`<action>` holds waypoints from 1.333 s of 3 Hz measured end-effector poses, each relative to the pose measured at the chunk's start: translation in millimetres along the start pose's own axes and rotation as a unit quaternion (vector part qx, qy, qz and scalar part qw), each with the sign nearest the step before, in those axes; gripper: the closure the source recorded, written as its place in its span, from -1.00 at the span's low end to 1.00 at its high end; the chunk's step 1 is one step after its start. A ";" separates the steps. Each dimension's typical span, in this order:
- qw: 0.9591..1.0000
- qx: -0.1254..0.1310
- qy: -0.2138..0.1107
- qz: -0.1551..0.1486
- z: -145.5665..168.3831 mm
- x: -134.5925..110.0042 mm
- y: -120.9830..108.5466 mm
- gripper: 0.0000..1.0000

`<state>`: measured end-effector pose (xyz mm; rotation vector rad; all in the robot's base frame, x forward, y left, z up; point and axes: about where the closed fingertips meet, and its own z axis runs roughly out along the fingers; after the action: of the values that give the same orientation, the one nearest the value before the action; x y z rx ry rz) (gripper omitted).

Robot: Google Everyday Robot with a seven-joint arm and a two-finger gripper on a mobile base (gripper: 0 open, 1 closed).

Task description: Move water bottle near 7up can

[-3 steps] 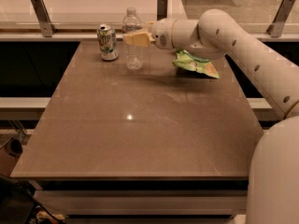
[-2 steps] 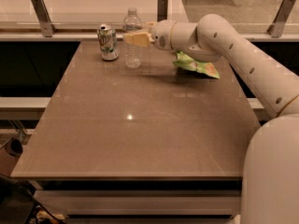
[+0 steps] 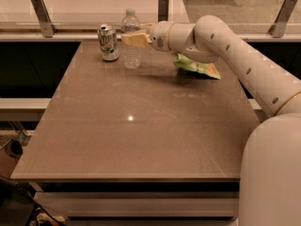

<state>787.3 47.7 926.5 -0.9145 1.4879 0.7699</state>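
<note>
At the far edge of the table (image 3: 141,140), left of its middle, we see the water bottle (image 3: 131,56) standing upright on the brown top, its white cap uppermost; just to its left stands the 7up can (image 3: 108,42), also upright, shorter than the bottle and very near it, though we cannot tell whether the two touch; our gripper (image 3: 128,38) reaches in from the right at the height of the bottle's upper body, and its pale yellow jaws are clenched about the water bottle, one crossing in front of the clear plastic with its tip showing past the bottle's left side, the other hidden behind; the white arm (image 3: 235,55) runs back from there to the right and down to the robot's body (image 3: 275,173) at the lower right corner of the view; under the arm, to the right of the bottle and apart from it, a green snack bag (image 3: 198,68) lies flat on the table.
</note>
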 end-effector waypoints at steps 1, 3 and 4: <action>1.000 -0.002 0.000 0.000 2.5 -0.1 1.8 0.86; 1.000 -0.007 -0.001 0.001 7.8 0.0 5.7 0.06; 1.000 -0.009 -0.001 0.001 10.4 0.1 7.6 -0.41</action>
<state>785.6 60.4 925.0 -0.9259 1.4832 0.7866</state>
